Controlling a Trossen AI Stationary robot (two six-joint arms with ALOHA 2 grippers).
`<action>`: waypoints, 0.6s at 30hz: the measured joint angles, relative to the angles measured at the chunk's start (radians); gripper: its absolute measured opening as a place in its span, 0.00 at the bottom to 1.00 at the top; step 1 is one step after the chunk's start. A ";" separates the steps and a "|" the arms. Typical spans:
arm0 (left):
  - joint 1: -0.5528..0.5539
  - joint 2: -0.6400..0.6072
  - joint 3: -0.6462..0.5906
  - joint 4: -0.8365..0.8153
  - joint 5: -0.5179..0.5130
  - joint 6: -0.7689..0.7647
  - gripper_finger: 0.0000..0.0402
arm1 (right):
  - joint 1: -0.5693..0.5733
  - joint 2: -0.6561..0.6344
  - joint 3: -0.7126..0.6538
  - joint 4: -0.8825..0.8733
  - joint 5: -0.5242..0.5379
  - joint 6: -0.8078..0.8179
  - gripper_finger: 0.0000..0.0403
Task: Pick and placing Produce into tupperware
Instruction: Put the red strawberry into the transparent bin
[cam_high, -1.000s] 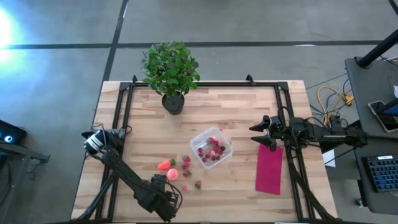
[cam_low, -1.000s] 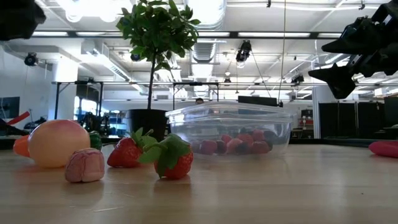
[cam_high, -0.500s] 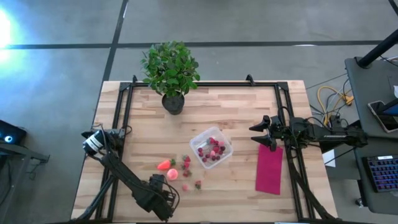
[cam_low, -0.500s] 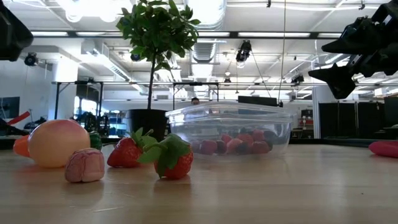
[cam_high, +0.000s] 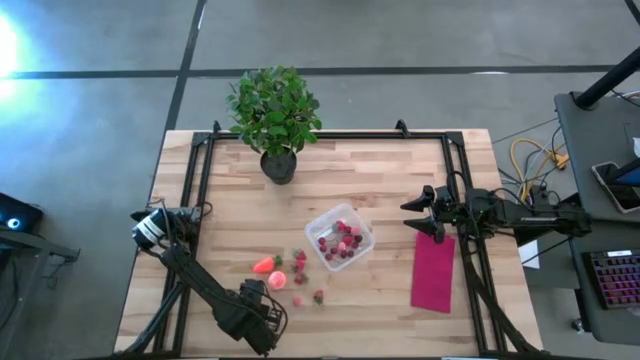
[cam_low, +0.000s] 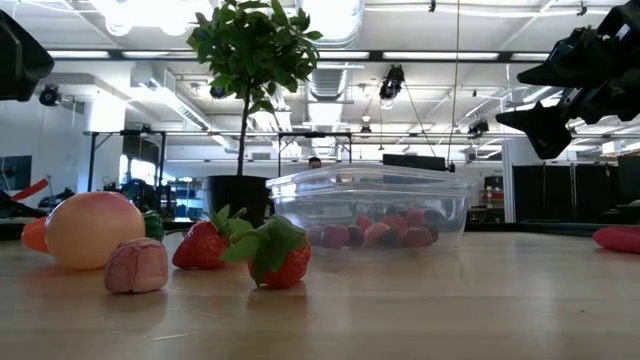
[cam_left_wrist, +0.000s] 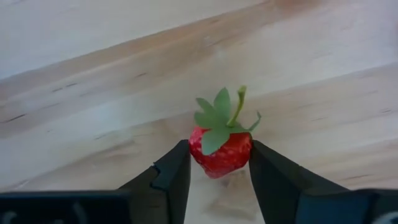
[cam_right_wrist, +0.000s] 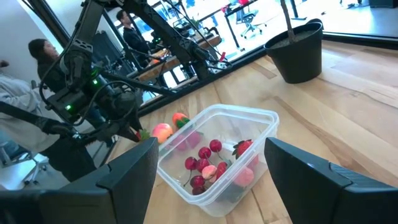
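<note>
My left gripper (cam_high: 268, 318) is near the table's near edge, left of centre, shut on a small red strawberry (cam_left_wrist: 221, 149) with a green top. On the table lie an orange-red strawberry (cam_high: 264, 264), a round pink-orange fruit (cam_high: 277, 280) and several small red fruits (cam_high: 299, 262). The clear tupperware (cam_high: 340, 238) stands mid-table with several red berries inside. It also shows in the low view (cam_low: 372, 208). My right gripper (cam_high: 425, 215) is open and empty, raised to the right of the tupperware. My left gripper pinches the strawberry's two red sides (cam_left_wrist: 198, 152) between its two fingers (cam_left_wrist: 171, 174), just below the green top. The green top and stem point away from the wrist. The strawberry shows above the wooden table; I cannot tell whether it is clear of it.
A potted leafy plant (cam_high: 274, 115) stands at the table's far edge. A flat magenta cloth (cam_high: 433, 272) lies at the right, under and in front of my right gripper. Black frame rails (cam_high: 195, 180) run along the table's left, right and far sides. People show beyond the table (cam_right_wrist: 37, 56).
My left gripper has shifted a little, showing lower in the low view than a second ago, and is still moving. The fruits on the table, the tupperware and my right gripper have not moved.
</note>
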 joint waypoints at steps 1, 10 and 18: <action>0.000 -0.001 0.002 0.002 -0.013 0.000 0.32 | 0.000 0.000 0.000 0.000 0.000 0.000 0.71; 0.020 -0.155 0.097 0.019 -0.732 0.085 0.32 | 0.000 0.000 0.000 0.000 0.000 0.000 0.71; 0.367 -0.262 0.052 0.213 -0.610 0.790 0.32 | 0.000 0.000 0.000 0.000 0.000 0.000 0.71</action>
